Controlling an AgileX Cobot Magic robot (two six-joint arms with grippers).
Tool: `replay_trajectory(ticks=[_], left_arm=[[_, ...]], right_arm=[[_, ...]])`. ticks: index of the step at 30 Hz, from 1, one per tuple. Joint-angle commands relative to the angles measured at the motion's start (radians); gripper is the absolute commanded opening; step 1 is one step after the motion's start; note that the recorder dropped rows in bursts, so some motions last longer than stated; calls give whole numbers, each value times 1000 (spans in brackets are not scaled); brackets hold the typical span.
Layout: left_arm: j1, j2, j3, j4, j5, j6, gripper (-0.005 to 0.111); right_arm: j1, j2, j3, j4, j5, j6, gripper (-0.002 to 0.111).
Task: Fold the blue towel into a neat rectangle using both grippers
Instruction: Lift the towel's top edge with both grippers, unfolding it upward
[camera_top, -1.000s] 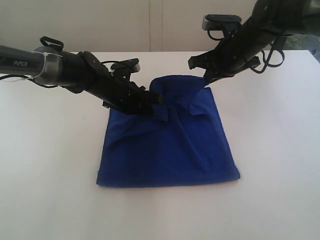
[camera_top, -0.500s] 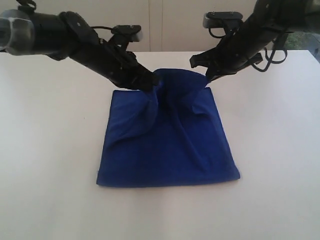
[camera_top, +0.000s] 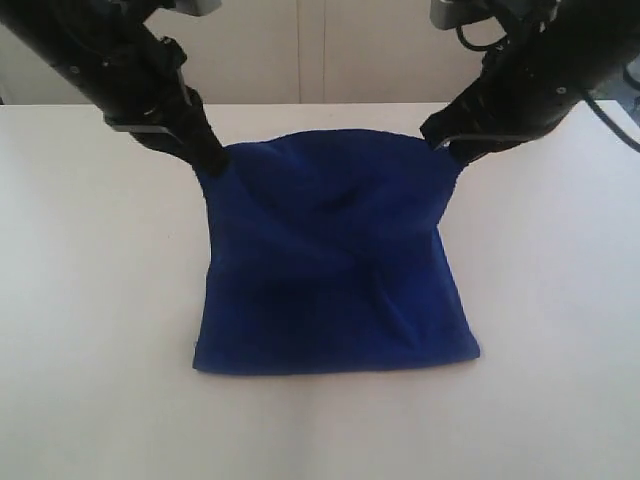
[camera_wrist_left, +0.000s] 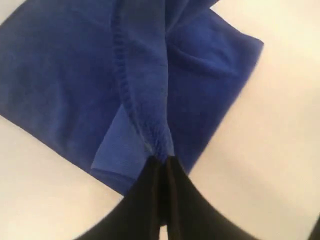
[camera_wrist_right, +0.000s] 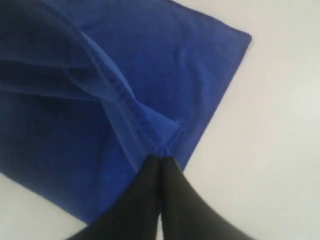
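The blue towel (camera_top: 330, 270) lies folded on the white table, its near edge flat and its far edge lifted off the surface. My left gripper (camera_top: 212, 160) is shut on the towel's far left corner, and my right gripper (camera_top: 447, 150) is shut on the far right corner. The raised edge is stretched between them. In the left wrist view the black jaws of the left gripper (camera_wrist_left: 161, 161) pinch a bunched hem of the blue towel (camera_wrist_left: 75, 75). In the right wrist view the right gripper (camera_wrist_right: 160, 159) clamps the stitched corner of the blue towel (camera_wrist_right: 150, 55).
The white table (camera_top: 90, 330) spreads bare on both sides of the towel and in front of it. A pale wall runs behind the table's far edge. Black cables hang from the right arm (camera_top: 530, 80).
Both grippers have risen and spread apart. The left one moved left from the towel's middle, carrying its corner. The far edge, crumpled before, now hangs stretched between them.
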Motion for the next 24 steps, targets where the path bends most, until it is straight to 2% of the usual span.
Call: replay_trajectory(ticks=[1,7,14,17,24], left_arm=[[-40,-148,95,-8,94,5,0],[-112,-309,216,-24,105,-22,0],[-197,-464,291,-44,127,-75,0],[-220,-524,296,-63,133,-85,0],[-223,-603,296,-83,133,-133,0]], right_arm=[[12,-174,133,-10,2,-16,0],[22,-377,239,33,45,-18,0],[104,-586,296,47,123,-16,0],[119,-654,296,67,144,-16,0],[119,-737,297,102,159,-16,0]])
